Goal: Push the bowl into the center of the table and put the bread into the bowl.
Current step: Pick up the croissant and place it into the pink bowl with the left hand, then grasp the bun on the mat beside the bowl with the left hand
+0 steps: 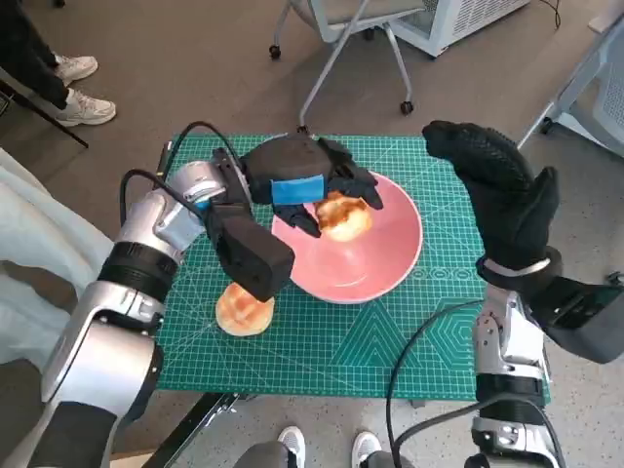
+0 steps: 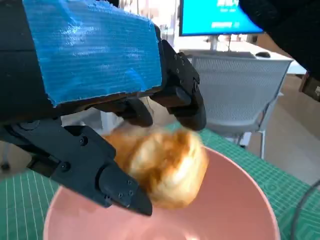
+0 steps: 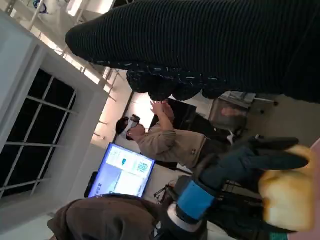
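Two pieces of bread are out: the left hand [image 1: 310,187] has just let go of one bread roll [image 1: 342,216] above the pink bowl [image 1: 390,273], where a hard landing could bounce it out, while the right hand [image 1: 492,185] hovers empty, fingers loosely apart.

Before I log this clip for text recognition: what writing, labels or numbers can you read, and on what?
None can be read.
Monitor: white marks on blue, too blurred.
The same monitor in the right wrist view: panels of text, too small.
Green mat: only grid lines, no legible numbers.
Blue tape on the left hand: blank.
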Controlling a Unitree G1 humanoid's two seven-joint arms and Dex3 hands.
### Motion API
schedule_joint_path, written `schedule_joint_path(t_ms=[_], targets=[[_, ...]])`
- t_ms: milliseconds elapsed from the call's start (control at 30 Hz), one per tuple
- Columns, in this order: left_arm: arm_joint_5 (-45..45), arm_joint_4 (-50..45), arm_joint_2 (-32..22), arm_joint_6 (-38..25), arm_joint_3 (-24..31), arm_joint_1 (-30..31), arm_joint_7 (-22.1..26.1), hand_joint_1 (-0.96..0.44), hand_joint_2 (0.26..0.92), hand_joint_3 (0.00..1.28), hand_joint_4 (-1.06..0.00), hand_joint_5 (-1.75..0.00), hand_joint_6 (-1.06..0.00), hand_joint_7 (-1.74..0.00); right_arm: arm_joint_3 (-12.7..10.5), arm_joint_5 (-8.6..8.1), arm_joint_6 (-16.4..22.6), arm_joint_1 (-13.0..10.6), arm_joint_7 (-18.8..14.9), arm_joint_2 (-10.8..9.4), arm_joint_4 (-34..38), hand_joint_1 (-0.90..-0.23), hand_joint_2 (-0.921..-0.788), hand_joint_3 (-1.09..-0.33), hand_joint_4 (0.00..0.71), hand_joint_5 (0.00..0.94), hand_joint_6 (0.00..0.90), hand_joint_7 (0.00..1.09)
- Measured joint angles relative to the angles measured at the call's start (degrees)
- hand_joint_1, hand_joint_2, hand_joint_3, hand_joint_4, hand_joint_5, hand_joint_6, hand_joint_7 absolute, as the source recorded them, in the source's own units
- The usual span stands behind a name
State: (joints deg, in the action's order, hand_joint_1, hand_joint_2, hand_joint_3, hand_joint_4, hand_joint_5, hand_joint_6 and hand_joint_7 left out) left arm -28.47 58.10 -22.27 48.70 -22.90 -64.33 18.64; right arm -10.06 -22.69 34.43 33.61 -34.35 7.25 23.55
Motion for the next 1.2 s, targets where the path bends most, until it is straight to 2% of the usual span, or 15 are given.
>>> schedule_joint_path(t_ms=[300, 500, 933, 1200], targets=[[6.2, -7.3, -1.7, -2.4, 3.0, 3.1, 7.0, -0.3, 0.834, 0.0, -0.25, 0.0, -0.38, 0.0, 0.3, 0.28, 0.0, 0.0, 0.0, -0.1, 0.0, -0.685, -0.921, -0.707, 0.179, 0.0, 0.043, 0.53], [9.0, -17.8, -5.5, -6.8, 5.7, 7.2, 11.1, -0.32, 0.827, 0.0, -0.19, 0.0, -0.31, 0.0, 0.3, 0.28, 0.0, 0.0, 0.0, -0.3, 0.1, -0.679, -0.921, -0.71, 0.178, 0.0, 0.038, 0.53], [16.9, -44.2, -15.7, -15.2, 14.3, 21.6, 16.7, -0.34, 0.783, 0.0, -0.23, -0.02, -0.35, -0.03, 1.0, 0.24, -0.5, 0.1, 0.0, -0.5, -0.2, -0.681, -0.921, -0.714, 0.176, 0.0, 0.033, 0.53], [20.6, -50.1, -20.8, -14.2, 19.2, 30.2, 17.6, -0.39, 0.788, 0.0, -0.26, -0.02, -0.39, -0.05, 1.2, 0.14, -1.3, 0.1, 0.0, -0.5, -0.8, -0.688, -0.921, -0.716, 0.18, 0.002, 0.027, 0.54]])
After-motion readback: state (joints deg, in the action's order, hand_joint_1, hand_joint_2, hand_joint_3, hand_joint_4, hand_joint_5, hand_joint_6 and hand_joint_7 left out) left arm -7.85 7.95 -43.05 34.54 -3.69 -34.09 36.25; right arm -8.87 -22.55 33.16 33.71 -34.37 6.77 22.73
